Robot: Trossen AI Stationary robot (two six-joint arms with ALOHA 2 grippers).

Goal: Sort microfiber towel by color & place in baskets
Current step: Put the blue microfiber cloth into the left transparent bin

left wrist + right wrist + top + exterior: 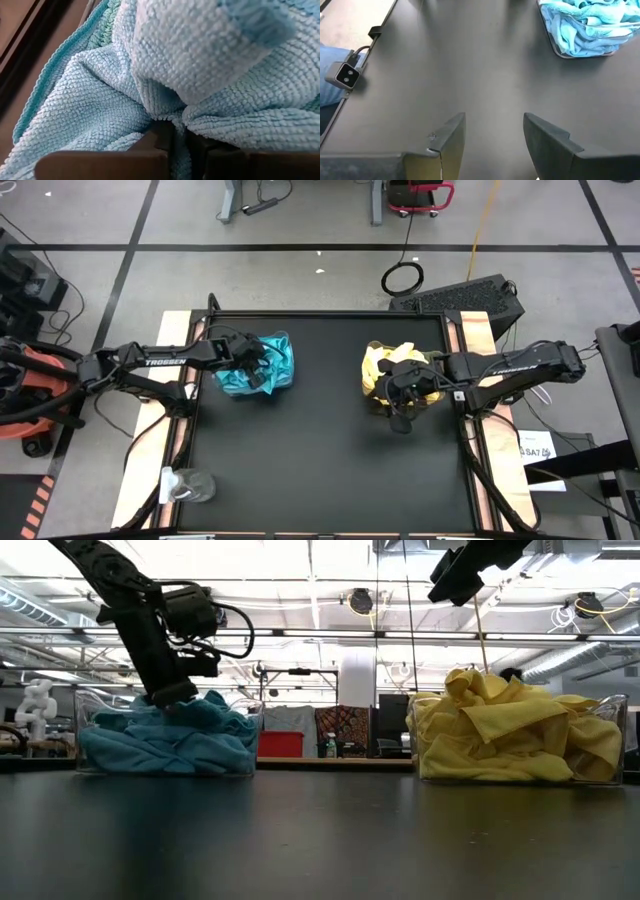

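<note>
We see the left gripper [172,142] pinched on a teal towel [200,65] down in its basket [90,700]; the right gripper [494,145] hangs open above the black tabletop [320,460], beside the basket heaped with yellow towels [520,730].

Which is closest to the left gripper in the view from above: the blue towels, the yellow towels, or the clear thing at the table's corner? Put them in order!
From the left gripper:
1. Blue towels, right under it.
2. Yellow towels, across the table on the right.
3. Clear thing, at the near left corner; close to the yellow towels' distance, so hard to call.
</note>
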